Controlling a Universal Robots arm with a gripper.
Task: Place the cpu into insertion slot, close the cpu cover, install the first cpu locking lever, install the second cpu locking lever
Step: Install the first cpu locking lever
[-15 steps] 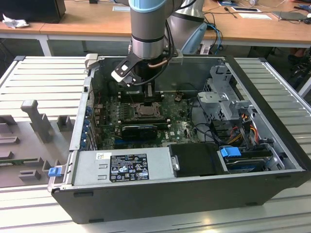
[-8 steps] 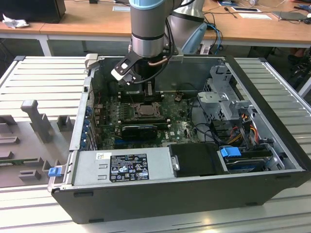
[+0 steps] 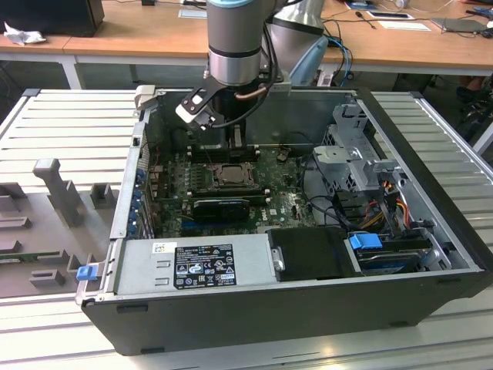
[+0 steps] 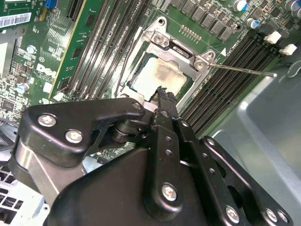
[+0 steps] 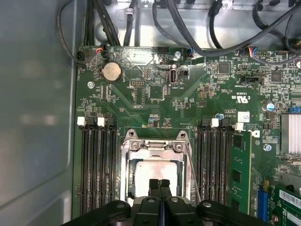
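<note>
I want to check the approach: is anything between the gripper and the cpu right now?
Nothing visible does. In the first wrist view the shut gripper hangs right over the cpu, which lies bare in the window of the cpu cover. A thin lever rod sticks out beside the socket, off that path.
</note>
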